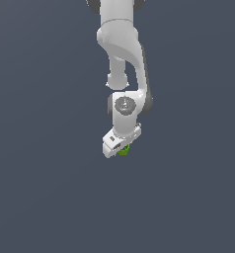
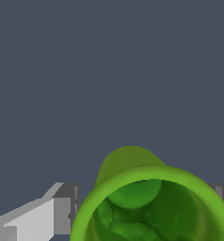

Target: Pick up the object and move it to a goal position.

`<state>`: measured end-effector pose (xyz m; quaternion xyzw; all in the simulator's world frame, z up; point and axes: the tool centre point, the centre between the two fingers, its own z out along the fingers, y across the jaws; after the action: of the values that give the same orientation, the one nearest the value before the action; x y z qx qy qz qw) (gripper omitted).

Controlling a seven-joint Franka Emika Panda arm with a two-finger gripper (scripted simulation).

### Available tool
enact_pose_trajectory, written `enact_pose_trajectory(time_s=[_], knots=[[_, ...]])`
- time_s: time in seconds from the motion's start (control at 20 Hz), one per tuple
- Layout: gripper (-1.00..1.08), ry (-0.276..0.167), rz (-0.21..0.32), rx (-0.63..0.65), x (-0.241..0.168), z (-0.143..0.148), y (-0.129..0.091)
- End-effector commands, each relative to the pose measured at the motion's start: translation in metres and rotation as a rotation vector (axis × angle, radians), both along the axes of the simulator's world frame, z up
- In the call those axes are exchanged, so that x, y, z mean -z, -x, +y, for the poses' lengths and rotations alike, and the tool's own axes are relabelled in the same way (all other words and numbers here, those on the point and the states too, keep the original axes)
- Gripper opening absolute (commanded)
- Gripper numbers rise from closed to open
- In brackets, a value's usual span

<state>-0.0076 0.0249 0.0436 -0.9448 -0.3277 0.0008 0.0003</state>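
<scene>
Gripping the small green cup (image 2: pixel 151 202) between my fingers (image 2: pixel 43 219), my gripper (image 1: pixel 120 147) holds it at the arm's tip against a plain grey backdrop. Pickup looks done, I judge; carrying it to the goal, which neither view marks, remains.

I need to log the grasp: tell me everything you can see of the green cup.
The green cup is a tiny, bright green, matte cylinder with a thick rounded rim and a hollow, lumpy interior. It sits between the gripper fingers, its open mouth facing the wrist camera. In the exterior view only a sliver shows beneath the white hand.
</scene>
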Motion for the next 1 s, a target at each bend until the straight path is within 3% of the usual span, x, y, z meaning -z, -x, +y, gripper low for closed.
enact_pose_trajectory(time_s=[0.0,0.6,0.95], knots=[[-1.00,0.000,-0.002,0.000,0.001,0.000,-0.001],[-1.00,0.001,-0.002,0.001,-0.001,0.000,-0.002],[-1.00,0.001,-0.002,0.001,-0.016,0.024,-0.013]])
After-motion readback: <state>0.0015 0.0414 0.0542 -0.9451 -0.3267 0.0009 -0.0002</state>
